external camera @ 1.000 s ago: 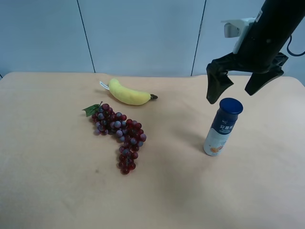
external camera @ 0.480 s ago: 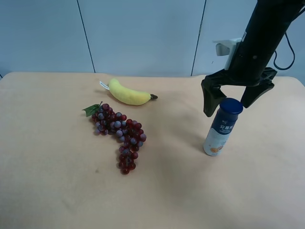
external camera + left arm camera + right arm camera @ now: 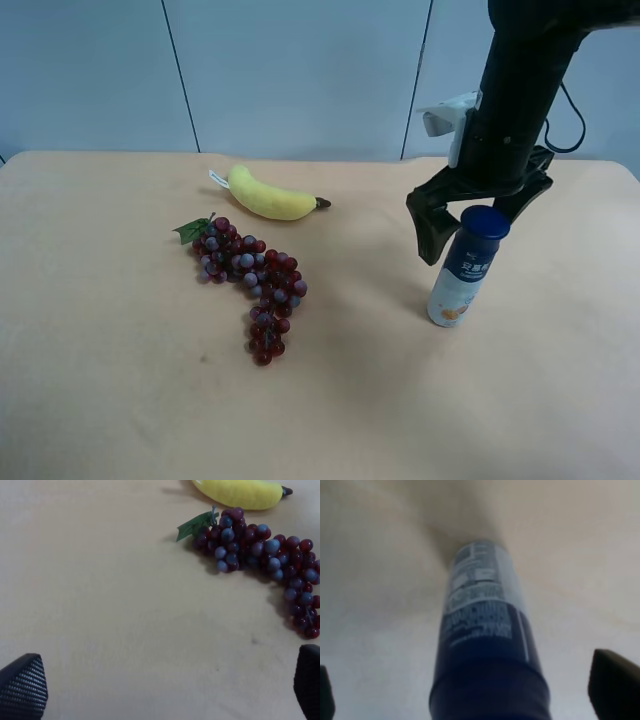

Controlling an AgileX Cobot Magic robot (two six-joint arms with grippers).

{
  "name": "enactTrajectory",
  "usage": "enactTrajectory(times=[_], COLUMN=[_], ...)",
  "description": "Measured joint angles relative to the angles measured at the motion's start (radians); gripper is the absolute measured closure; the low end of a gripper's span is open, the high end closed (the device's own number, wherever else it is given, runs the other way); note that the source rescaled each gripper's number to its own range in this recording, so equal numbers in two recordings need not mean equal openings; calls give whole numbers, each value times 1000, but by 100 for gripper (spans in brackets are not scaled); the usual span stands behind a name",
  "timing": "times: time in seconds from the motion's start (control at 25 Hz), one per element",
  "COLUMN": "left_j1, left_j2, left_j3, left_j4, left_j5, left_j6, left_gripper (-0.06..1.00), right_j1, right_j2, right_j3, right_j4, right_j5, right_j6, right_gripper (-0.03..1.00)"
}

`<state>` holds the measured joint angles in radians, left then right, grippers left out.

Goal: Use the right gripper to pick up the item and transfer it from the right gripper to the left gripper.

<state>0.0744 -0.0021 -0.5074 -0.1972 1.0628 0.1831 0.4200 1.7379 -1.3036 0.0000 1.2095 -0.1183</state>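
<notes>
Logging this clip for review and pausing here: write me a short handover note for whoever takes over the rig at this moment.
Right end effector: open, jaws either side of the bottle cap, not touching it.
Left end effector: open, empty, above bare table near the grapes.
Bottle: upright on the table, not gripped.
Done: right end effector lined up on the bottle.
To do: close, lift, pass to the left end effector.

Bottle (image 3: 486,630) w/in spread R hand (image 3: 468,692)
</notes>
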Motion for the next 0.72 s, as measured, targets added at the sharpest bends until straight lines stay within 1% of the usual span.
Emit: enactTrajectory(times=[0.16, 0.4, 0.48, 0.56, 0.72], left_j1=[0, 0, 0, 0, 0], left_j2=[0, 0, 0, 0, 0], left_j3=[0, 0, 0, 0, 0], left_j4=[0, 0, 0, 0, 0], left_j5=[0, 0, 0, 0, 0], left_j6=[0, 0, 0, 0, 0], left_gripper=[-6, -6, -6, -6, -6], right_j1=[7, 7, 7, 7, 7], right_j2=[0, 0, 0, -3, -31], right_j3=[1, 1, 4, 26, 116], right_j4=[-28, -24, -16, 0, 0], right_j5=[-13, -61, -64, -74, -142], right_j6=[-1, -20, -30, -46, -55], right_gripper=[-3, -3, -3, -3, -3])
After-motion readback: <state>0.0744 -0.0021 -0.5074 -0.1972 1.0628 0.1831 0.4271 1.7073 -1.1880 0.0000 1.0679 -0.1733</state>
